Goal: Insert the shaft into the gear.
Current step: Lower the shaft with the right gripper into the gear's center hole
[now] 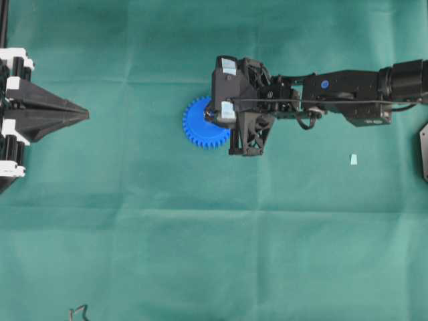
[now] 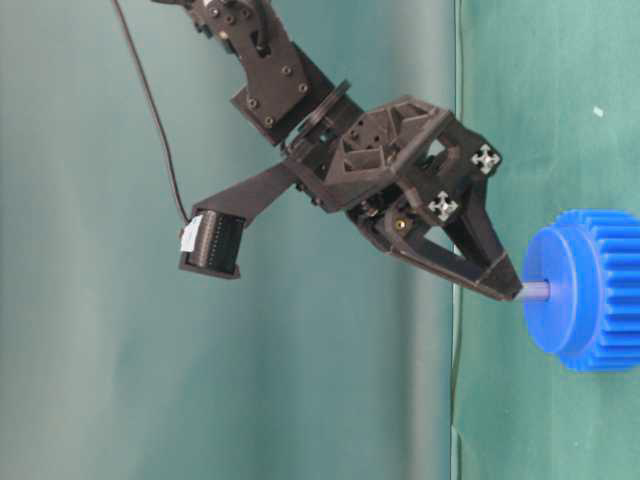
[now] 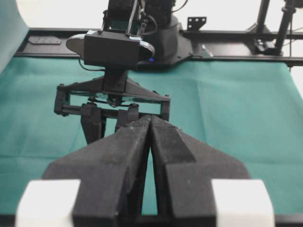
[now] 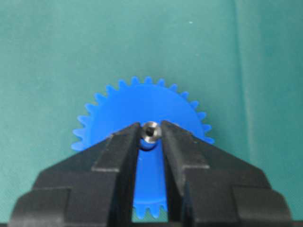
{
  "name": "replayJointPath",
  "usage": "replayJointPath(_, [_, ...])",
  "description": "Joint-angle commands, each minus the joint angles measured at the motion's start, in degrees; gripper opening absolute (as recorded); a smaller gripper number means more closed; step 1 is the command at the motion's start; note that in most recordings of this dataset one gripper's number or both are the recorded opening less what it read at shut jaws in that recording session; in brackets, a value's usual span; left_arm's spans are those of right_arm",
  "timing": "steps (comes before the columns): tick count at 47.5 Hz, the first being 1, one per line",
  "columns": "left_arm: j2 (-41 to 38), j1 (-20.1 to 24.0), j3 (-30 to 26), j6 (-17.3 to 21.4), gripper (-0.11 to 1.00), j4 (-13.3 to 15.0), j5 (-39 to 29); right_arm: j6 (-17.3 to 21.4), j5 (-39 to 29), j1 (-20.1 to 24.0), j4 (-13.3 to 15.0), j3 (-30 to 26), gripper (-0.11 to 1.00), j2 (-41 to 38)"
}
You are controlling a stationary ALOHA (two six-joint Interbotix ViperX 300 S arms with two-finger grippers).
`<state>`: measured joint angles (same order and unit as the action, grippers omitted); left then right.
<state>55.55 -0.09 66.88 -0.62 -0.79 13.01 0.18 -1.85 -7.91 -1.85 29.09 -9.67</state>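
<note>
The blue gear (image 1: 198,124) lies flat on the green cloth near the middle of the table. My right gripper (image 4: 150,129) hangs over its centre, shut on the shaft (image 4: 150,131), a small shiny pin seen end-on between the fingertips. At table level the shaft (image 2: 536,291) points straight down from the right gripper (image 2: 508,287), and its lower end meets the hub of the gear (image 2: 592,290). How deep it sits in the hole is hidden. At the table's left edge my left gripper (image 1: 84,114) rests shut and empty, its fingers (image 3: 137,137) pressed together.
A small pale mint scrap (image 1: 352,158) lies on the cloth to the right of the gear, under the right arm's side. A black plate (image 1: 424,150) sits at the right edge. A thin wire piece (image 1: 79,311) lies at the front left.
</note>
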Motion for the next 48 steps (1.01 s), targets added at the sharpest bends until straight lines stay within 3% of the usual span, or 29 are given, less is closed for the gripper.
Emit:
replayJointPath(1, [-0.3,-0.1,-1.3,-0.1,0.0,-0.2,0.3,0.1,0.7,0.1,-0.3,-0.5,0.17,1.0])
replayJointPath(48, [-0.2,-0.1,-1.3,-0.1,0.0,-0.2,0.2,0.2,0.7,0.5,-0.3,-0.1,0.17,-1.6])
